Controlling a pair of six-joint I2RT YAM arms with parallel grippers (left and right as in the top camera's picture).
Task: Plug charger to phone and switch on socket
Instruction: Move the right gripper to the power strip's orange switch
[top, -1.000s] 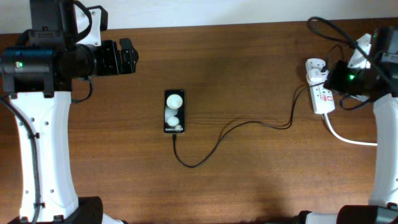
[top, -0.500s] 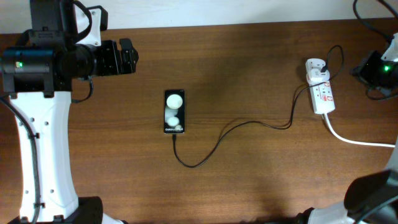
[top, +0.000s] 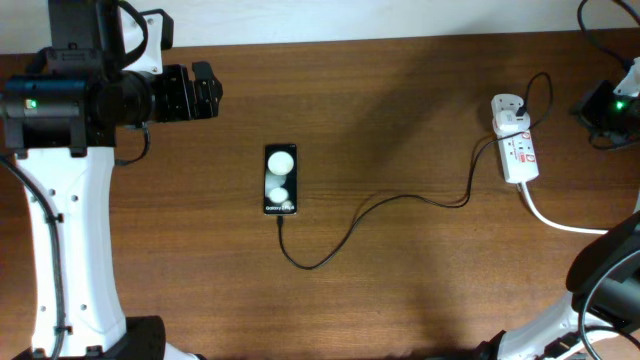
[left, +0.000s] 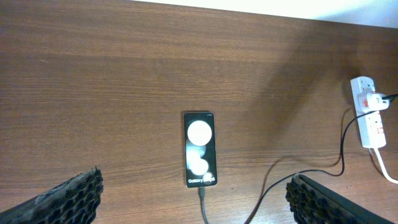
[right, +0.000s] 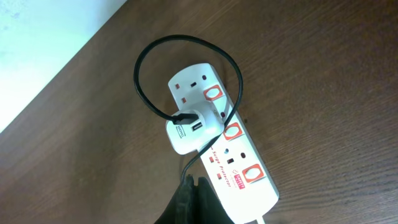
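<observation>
The black phone (top: 281, 180) lies flat mid-table, also in the left wrist view (left: 200, 149). The charger's thin black cable (top: 400, 198) has its tip at the phone's lower end (left: 202, 193) and curves right to the white plug head (right: 189, 134) seated in the socket (top: 518, 148). In the right wrist view the socket (right: 239, 155) shows red switches. My left gripper (top: 210, 92) is open, high and left of the phone (left: 196, 200). My right gripper (top: 585, 108) hangs right of the socket, apart from it, shut (right: 191, 186) on nothing.
A thick white cord (top: 560, 222) leaves the socket toward the right edge. The table's far edge meets a white wall (top: 350, 18). A loop of charger cable (right: 149, 74) lies beside the socket's far end. My arms' white bases (top: 60, 250) stand at both sides.
My right gripper has pulled back from over the socket to the right edge of the overhead view. The left arm, phone and cable have not moved.
</observation>
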